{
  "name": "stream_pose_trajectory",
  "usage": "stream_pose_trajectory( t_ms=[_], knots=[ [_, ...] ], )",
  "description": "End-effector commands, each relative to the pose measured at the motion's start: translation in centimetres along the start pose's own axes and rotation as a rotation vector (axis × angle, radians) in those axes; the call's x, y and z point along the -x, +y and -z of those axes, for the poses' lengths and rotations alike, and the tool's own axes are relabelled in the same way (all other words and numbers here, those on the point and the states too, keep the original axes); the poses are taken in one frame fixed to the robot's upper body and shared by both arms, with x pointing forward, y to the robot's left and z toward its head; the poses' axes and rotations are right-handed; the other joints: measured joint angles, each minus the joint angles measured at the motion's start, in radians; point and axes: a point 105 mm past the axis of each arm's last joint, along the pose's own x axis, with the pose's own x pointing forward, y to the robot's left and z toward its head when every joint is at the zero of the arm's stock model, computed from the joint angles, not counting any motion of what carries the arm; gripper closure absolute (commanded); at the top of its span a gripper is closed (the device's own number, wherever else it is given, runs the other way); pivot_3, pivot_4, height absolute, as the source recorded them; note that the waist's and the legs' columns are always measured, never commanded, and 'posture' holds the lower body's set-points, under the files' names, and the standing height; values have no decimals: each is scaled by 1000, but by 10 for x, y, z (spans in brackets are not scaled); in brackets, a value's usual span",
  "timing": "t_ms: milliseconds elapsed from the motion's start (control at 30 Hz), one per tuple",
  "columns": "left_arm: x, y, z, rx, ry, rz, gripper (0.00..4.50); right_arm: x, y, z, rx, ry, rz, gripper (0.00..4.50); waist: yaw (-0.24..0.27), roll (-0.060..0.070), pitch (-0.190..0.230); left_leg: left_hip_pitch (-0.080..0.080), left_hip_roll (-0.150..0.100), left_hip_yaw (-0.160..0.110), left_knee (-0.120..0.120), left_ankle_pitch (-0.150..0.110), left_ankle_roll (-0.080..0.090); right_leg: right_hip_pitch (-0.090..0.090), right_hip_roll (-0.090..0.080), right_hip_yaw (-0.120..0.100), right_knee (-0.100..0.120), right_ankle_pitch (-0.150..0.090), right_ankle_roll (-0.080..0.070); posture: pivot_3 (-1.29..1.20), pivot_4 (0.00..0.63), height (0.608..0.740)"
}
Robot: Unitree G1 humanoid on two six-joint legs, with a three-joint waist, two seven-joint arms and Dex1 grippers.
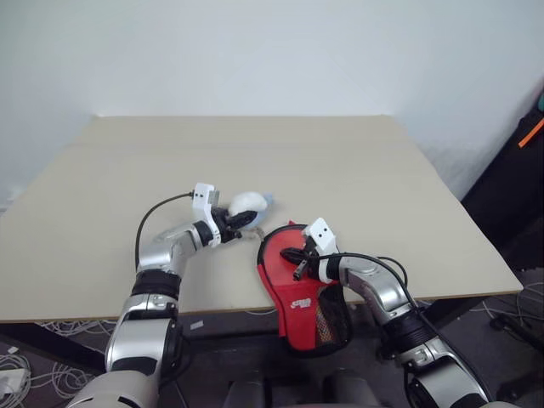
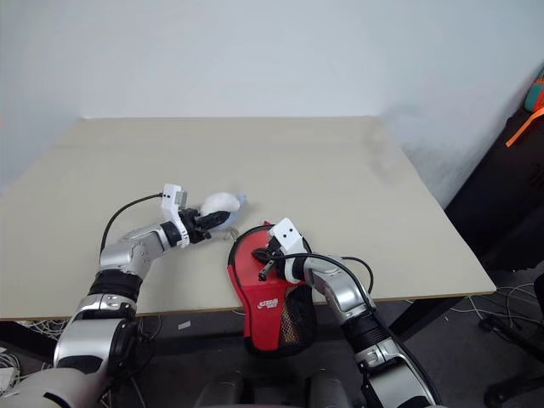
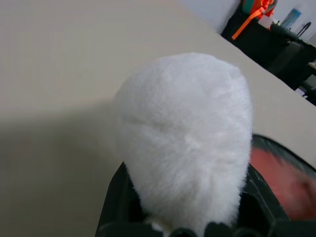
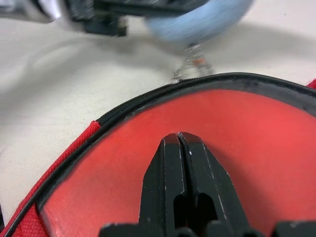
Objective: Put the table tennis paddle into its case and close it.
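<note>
Jaws: left gripper (image 1: 242,223) clamps a white fluffy object (image 1: 247,203); right gripper (image 4: 180,139) pressed shut on the red case (image 1: 293,280) — draped over the beige tabletop's (image 1: 255,153) near edge. White wall (image 1: 255,51) behind, cables (image 1: 527,302) on floor.

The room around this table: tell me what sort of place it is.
Probably a lab or workshop rather than a home. A plain beige table stands against a bare white wall, loose cables and a power strip lie on the floor, and dark equipment with an orange strap sits to one side.
</note>
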Motion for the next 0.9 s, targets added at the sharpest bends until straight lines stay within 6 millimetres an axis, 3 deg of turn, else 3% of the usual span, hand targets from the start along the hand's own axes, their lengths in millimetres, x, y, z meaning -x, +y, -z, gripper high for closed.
stream_pose_trajectory(
  t_ms=[33,533,700,900],
  knots=[
    [-11,-6,-36,-88,-85,-2,3156,-2,0,14,-22,50,1,4500,0,0,0,0,0,0,0,0,0,0,0,0,0,0,0,0,0,740],
    [-68,-58,-59,-162,-109,100,3156,-3,2,19,-2,69,-13,4500,0,0,0,0,0,0,0,0,0,0,0,0,0,-2,3,0,0,740],
    [-77,-88,-48,-147,-73,262,3156,-1,1,20,3,74,-9,4500,0,0,0,0,0,0,0,0,0,0,0,0,0,-2,3,0,0,740],
    [-69,-97,-28,-168,-10,381,3156,0,1,21,5,78,-5,4500,0,0,0,-1,0,0,0,0,0,0,0,0,0,-2,3,0,0,740]
  ],
)
